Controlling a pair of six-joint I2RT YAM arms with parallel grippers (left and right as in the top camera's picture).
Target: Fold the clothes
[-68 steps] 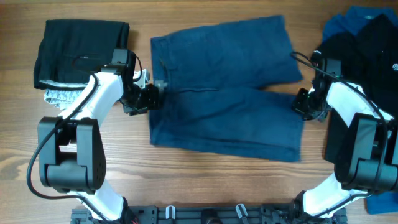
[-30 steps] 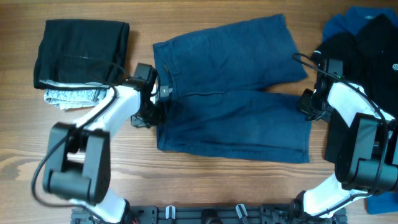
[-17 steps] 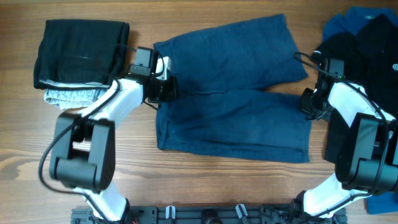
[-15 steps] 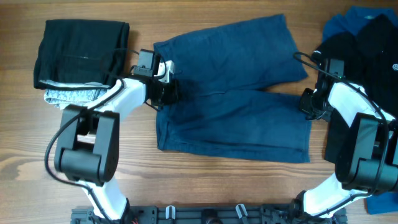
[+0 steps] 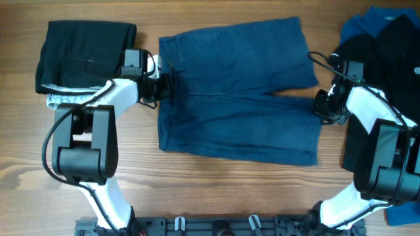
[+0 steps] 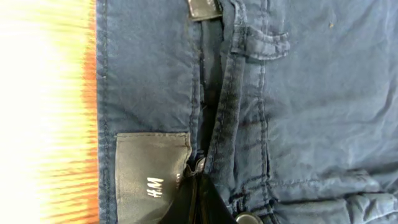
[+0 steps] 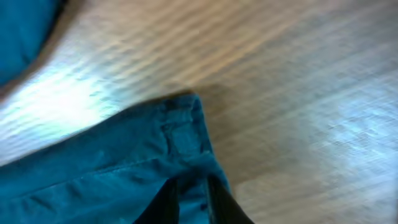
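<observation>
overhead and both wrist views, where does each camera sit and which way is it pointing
Overhead: fixed above the table, facing straight down on the spread shorts; the left arm and right arm both show.
Left wrist: on the left arm, facing down close on the waistband and its label; its dark jaws show at the bottom edge, closed on the fabric.
Right wrist: on the right arm, facing down on a hem corner and bare wood; its jaws are part open at the hem.
Shared: all three see the shorts.

Wooden table (image 5: pixel 216 193), light brown, with grain running left to right. Black rail (image 5: pixel 216 227) with clamps at the near edge.
</observation>
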